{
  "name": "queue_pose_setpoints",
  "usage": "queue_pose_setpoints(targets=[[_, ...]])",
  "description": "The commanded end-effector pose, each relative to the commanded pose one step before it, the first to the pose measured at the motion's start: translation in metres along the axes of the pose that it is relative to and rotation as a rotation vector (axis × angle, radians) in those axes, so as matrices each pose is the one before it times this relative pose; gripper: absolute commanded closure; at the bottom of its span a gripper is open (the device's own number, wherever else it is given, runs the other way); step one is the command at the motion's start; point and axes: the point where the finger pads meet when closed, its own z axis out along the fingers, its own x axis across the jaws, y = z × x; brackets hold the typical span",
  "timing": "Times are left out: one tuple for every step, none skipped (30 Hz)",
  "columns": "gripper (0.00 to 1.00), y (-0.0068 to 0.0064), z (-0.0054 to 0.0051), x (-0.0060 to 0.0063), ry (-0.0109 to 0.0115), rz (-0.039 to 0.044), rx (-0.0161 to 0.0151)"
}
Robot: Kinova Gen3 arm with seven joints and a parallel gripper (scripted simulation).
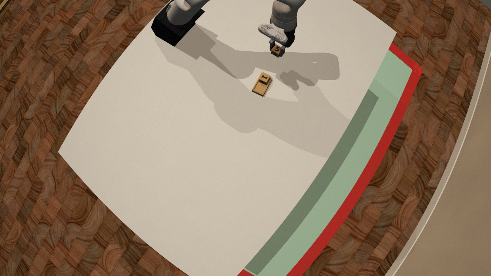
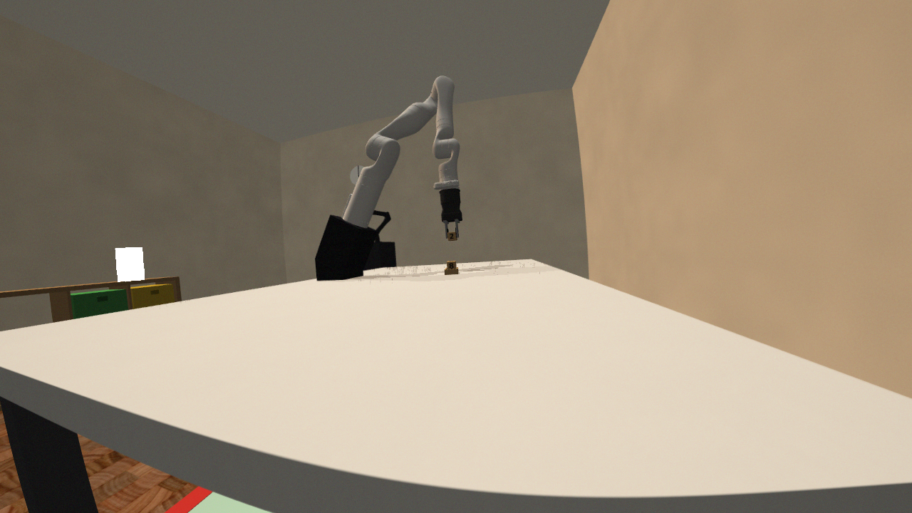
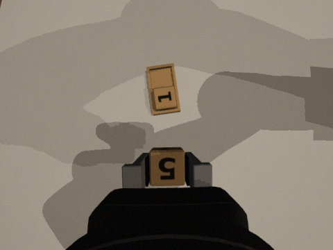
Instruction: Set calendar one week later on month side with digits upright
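Plain room, home-like – wood block floor (image 1: pixel 41 102), bare tan walls (image 2: pixel 733 191), low shelf (image 2: pixel 89 288) w/ green & yellow bins far left of the arm, big white table (image 2: pixel 446 382) under it.

Open slot in the tray

Tray (image 3: pixel 161 76) half bare beside the seated cube (image 3: pixel 164 97); counter (image 1: pixel 192 171) around it open; gripper (image 3: pixel 166 173) carries a cube (image 3: pixel 166 167) above.
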Motion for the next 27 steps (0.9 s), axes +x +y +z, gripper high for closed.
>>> queue_pose_setpoints(targets=[[0.43,-0.00061,0.00357,0.00197,0.00617,-0.03302,0.00907],[0.43,0.00136,0.00074,0.00032,0.00154,-0.01219,-0.00269],[0.43,0.00126,0.00068,0.00028,0.0014,-0.01115,-0.00255],[0.43,0.0,0.0,0.0,0.0,0.0,0.0],[0.43,0.0,0.0,0.0,0.0,0.0,0.0],[0.43,0.00117,0.00062,0.00025,0.00127,-0.01014,-0.00239],[0.43,0.00107,0.00056,0.00022,0.00114,-0.00916,-0.00222],[0.43,0.00098,0.00051,0.00019,0.00102,-0.00822,-0.00204],[0.43,0.00088,0.00045,0.00017,0.0009,-0.00731,-0.00185],[0.43,0.00078,0.0004,0.00014,0.00079,-0.00644,-0.00166],[0.43,0.00069,0.00035,0.00012,0.00069,-0.00561,-0.00147],[0.43,0.0006,0.0003,0.0001,0.00059,-0.00483,-0.00128],[0.43,0.00051,0.00026,0.00009,0.0005,-0.00409,-0.0011],[0.43,0.00043,0.00021,0.00007,0.00041,-0.00341,-0.00093],[0.43,0.00035,0.00017,0.00006,0.00033,-0.00277,-0.00076],[0.43,0.00028,0.00014,0.00004,0.00026,-0.0022,-0.00061],[0.43,0.00021,0.00011,0.00003,0.0002,-0.00168,-0.00046],[0.43,0.00016,0.00008,0.00002,0.00015,-0.00122,-0.00034],[0.43,0.00011,0.00005,0.00002,0.0001,-0.00083,-0.00023],[0.43,0.00007,0.00003,0.00001,0.00006,-0.00051,-0.00014],[0.43,0.0,0.0,0.0,0.0,0.0,0.0],[0.43,0.0,0.0,0.0,0.0,0.0,0.0],[0.43,0.00003,0.00002,0.00001,0.00003,-0.00027,-0.00007],[0.43,0.00001,0.00001,0.0,0.00001,-0.0001,-0.00003],[0.43,0.0,0.0,0.0,0.0,-0.00001,0.0],[0.43,0.0,0.0,0.0,0.0,0.0,0.0],[0.43,0.0,0.0,0.0,0.0,0.0,0.0]])
